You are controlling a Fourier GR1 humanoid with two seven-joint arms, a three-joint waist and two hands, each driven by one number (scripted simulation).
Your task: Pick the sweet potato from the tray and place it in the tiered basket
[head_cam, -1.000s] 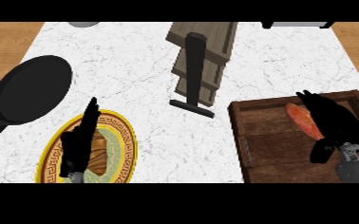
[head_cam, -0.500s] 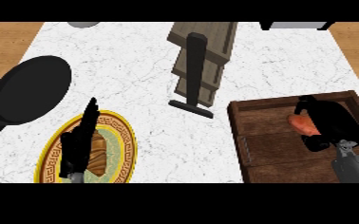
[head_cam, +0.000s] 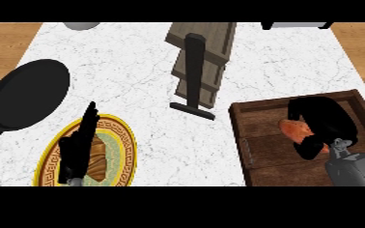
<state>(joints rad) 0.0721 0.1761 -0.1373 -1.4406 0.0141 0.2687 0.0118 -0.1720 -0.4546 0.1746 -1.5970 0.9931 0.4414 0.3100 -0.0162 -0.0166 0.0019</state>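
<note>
Robot's right hand [head_cam: 321,125] curls around the orange sweet potato [head_cam: 294,129] in the brown wooden tray [head_cam: 264,147], near right. Grasping step; next, lift toward the tan wooden tiered basket [head_cam: 203,60], far centre. Left hand [head_cam: 78,147] rests straight-fingered, near left.

Black left hand [head_cam: 77,149] and black right hand [head_cam: 321,123], the latter on a grey forearm [head_cam: 345,166].

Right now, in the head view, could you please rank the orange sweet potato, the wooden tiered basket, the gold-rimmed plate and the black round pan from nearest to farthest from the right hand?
1. Orange sweet potato: in the brown wooden tray, under the right hand.
2. Wooden tiered basket: centre, up-left of the hand.
3. Gold-rimmed plate: lower left.
4. Black round pan: far left edge.
</note>
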